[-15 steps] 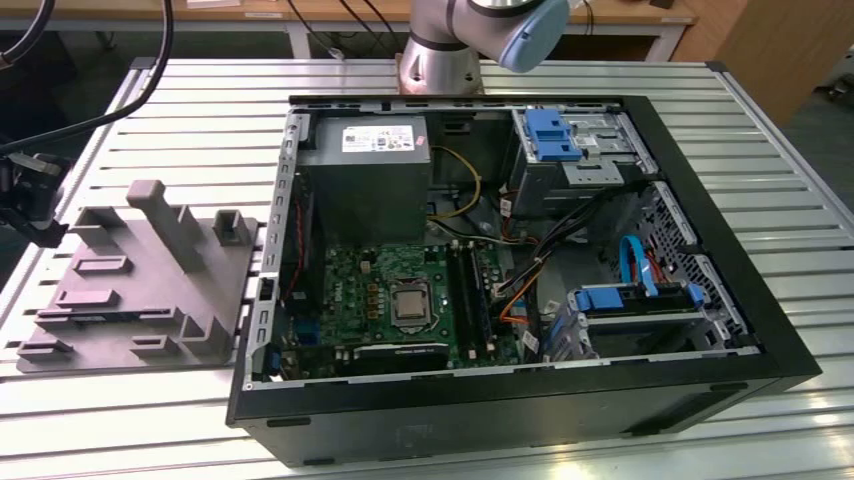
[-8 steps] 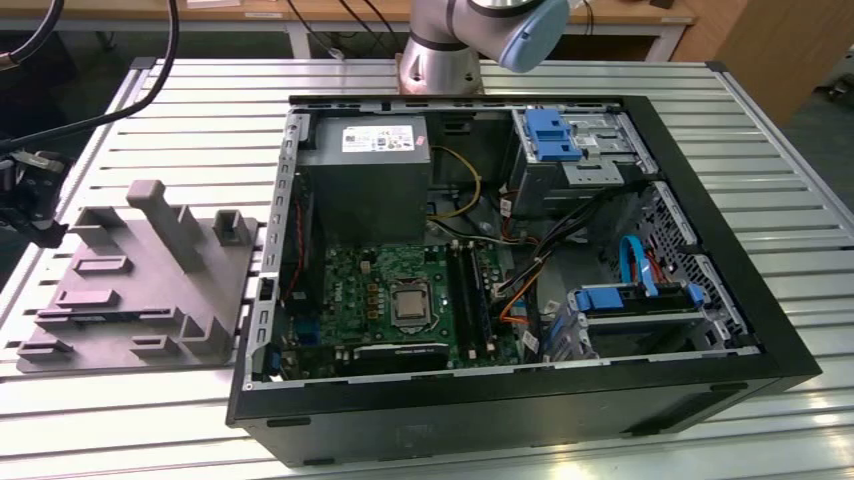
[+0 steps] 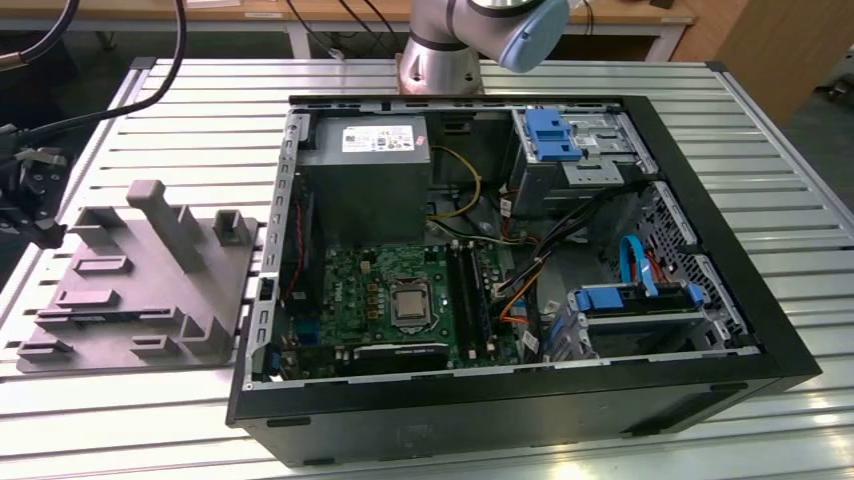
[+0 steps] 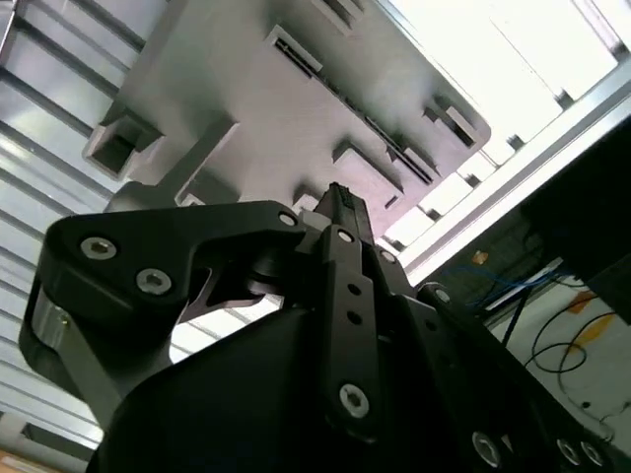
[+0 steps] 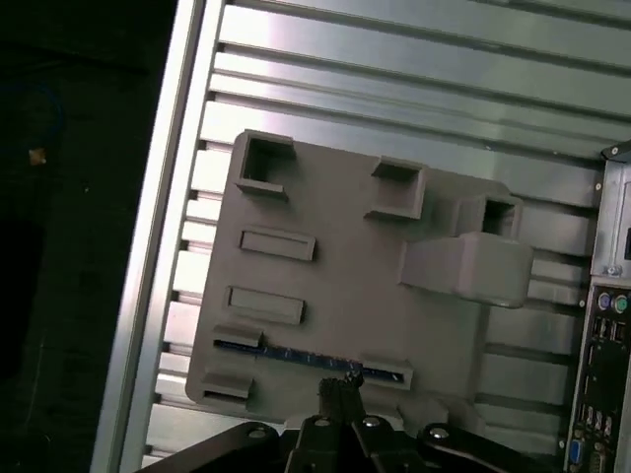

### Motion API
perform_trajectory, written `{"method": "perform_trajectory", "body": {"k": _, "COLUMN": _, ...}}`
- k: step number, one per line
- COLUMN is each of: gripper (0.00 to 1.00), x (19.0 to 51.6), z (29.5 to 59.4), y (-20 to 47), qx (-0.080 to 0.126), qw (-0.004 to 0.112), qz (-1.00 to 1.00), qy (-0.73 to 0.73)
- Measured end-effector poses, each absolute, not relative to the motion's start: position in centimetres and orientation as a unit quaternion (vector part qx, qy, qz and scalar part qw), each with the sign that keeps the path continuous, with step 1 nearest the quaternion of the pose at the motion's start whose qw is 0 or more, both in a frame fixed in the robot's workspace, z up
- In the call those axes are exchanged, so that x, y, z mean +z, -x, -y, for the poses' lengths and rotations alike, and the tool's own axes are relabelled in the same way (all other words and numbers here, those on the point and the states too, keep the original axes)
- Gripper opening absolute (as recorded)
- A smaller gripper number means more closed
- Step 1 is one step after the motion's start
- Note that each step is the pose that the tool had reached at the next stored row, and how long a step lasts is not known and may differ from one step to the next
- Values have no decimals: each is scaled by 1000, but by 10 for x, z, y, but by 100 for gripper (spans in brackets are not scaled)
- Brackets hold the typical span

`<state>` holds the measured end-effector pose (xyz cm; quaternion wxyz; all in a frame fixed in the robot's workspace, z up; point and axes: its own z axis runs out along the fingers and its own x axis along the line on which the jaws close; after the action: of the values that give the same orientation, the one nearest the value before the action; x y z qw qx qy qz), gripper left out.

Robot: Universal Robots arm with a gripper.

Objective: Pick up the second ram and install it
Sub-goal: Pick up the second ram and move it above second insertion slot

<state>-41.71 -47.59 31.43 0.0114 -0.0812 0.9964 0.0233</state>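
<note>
Slatted metal table (image 5: 394, 79) bears a grey fixture (image 5: 345, 246) cradling the second ram (image 5: 296, 355); gripper (image 5: 340, 386) clenched empty nearby.

Stands on a silver base column (image 3: 438, 62) topped by a blue-grey joint cap (image 3: 514, 25), at the top of the exterior view. Appears again at the exterior view's left edge as a dark wrist assembly (image 3: 24, 185), with black cables (image 3: 171, 60) looping toward it. Carries a black gripper (image 5: 336, 386), aimed away from the camera in the first wrist view, its two fingers (image 5: 325, 394) drawn together side by side with nothing visible between them. Shows the same gripper (image 4: 340, 202) from behind in the second wrist view: one broad outer link (image 4: 148, 266) spread sideways, and a slim bolted finger (image 4: 345, 296) running up the middle to a narrow closed tip.
</note>
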Motion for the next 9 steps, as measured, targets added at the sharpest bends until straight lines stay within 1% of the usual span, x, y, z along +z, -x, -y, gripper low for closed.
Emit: {"method": "perform_trajectory", "body": {"k": 9, "gripper": 10, "x": 312, "z": 476, "y": 417, "qx": 24, "qw": 9, "qz": -986, "qy": 162}}
